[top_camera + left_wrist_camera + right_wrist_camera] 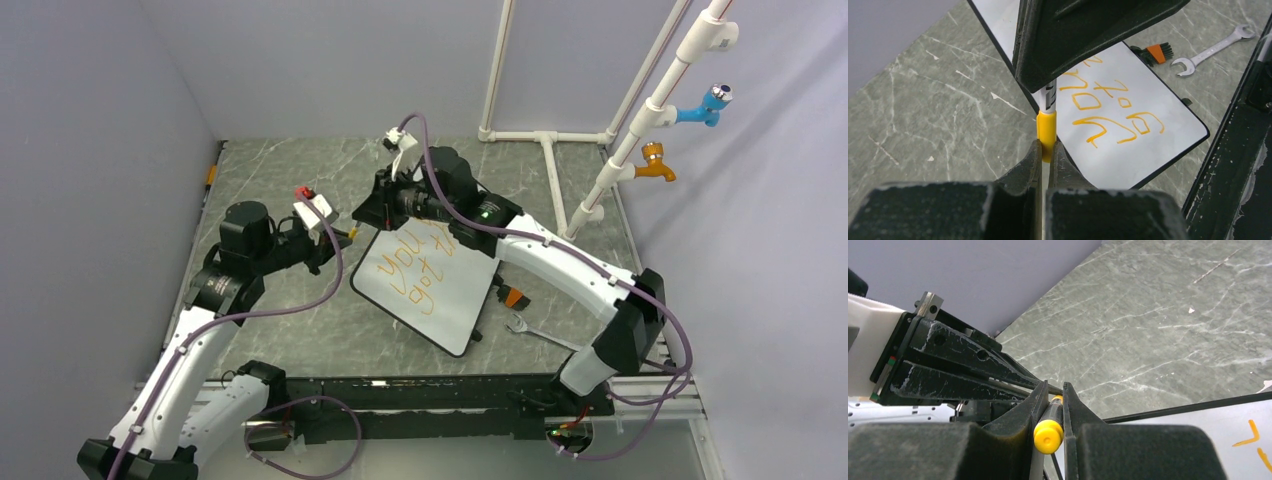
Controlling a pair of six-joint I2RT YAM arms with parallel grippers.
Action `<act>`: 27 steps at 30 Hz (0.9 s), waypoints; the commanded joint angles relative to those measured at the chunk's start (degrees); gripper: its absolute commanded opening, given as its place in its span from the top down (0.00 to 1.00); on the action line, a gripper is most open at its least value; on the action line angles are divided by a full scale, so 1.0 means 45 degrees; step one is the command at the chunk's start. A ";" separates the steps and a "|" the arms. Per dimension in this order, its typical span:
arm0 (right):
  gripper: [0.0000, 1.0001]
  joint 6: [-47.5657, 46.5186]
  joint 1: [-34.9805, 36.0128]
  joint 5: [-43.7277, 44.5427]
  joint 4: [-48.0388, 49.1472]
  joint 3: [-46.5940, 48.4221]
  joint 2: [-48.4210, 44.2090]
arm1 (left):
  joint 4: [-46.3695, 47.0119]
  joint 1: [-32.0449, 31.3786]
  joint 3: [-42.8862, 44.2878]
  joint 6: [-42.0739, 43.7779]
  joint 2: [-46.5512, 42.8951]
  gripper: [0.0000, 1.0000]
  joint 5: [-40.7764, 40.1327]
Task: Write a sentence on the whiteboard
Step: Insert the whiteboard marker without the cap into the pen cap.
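While the left gripper (1047,149) pinches the yellow cap (1046,125) of the marker (1049,95) and the right gripper (1054,396) clamps its barrel, end to end, the whiteboard (1153,160) with its orange sentence (1108,115) lies beneath, toward the right gripper's side.

One whiteboard (440,300) on one desk (300,180), carrying two lines of orange writing (1108,110). Loose tools: one marker (1046,125), one wrench (1210,50), one small orange brush (1155,52) with black bristles. Two arms, so two end effectors, the left end effector (1046,148) and the right end effector (1054,391). There are two taps on one white pipe frame (545,137): one blue tap (708,105), one orange tap (655,165).
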 commanded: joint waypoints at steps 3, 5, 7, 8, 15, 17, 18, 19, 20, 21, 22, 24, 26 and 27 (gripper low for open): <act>1.00 0.0784 0.0857 0.0978 -0.1898 0.0951 0.1196 | 0.3088 0.0077 0.0128 -0.0570 -0.0626 1.00 0.0946; 1.00 0.0892 0.0919 0.1039 -0.2028 0.1083 0.1529 | 0.3330 0.0204 0.0076 -0.0765 -0.0669 1.00 0.1144; 1.00 0.1016 0.0973 0.0962 -0.1981 0.1088 0.1720 | 0.3513 0.0335 0.0027 -0.0893 -0.0708 1.00 0.1275; 1.00 0.1044 0.1031 0.0912 -0.1913 0.1068 0.1786 | 0.3572 0.0388 0.0011 -0.0940 -0.0745 1.00 0.1350; 1.00 0.0584 0.1528 0.0380 -0.1259 0.0703 0.1909 | 0.3944 0.0777 0.0014 -0.1147 -0.0860 1.00 0.1812; 1.00 0.0525 0.1617 0.0189 -0.1006 0.0533 0.1894 | 0.3973 0.0885 0.0038 -0.1188 -0.0854 1.00 0.1890; 1.00 0.0523 0.1637 0.0151 -0.0944 0.0481 0.1920 | 0.3974 0.0931 0.0039 -0.1186 -0.0883 1.00 0.1898; 1.00 0.0523 0.1620 0.0134 -0.0912 0.0436 0.1938 | 0.3974 0.0929 0.0017 -0.1194 -0.0908 1.00 0.1889; 1.00 0.0514 0.1628 0.0157 -0.0905 0.0415 0.1957 | 0.4016 0.0946 -0.0008 -0.1221 -0.0950 1.00 0.1895; 1.00 0.0506 0.1628 0.0179 -0.0922 0.0410 0.1977 | 0.4031 0.0970 -0.0050 -0.1222 -0.0965 1.00 0.1913; 1.00 0.0487 0.1629 0.0189 -0.0943 0.0417 0.1996 | 0.4008 0.0978 -0.0072 -0.1210 -0.0984 1.00 0.1925; 1.00 0.0376 0.1628 0.0333 -0.1014 0.0470 0.2001 | 0.3917 0.0978 -0.0078 -0.1141 -0.0973 1.00 0.2027; 1.00 0.0169 0.1630 0.0694 -0.1258 0.0664 0.1978 | 0.3718 0.0968 -0.0096 -0.1007 -0.0949 1.00 0.2124; 1.00 0.0027 0.1629 0.0859 -0.1420 0.0795 0.1965 | 0.3634 0.0968 -0.0142 -0.0938 -0.0948 1.00 0.2147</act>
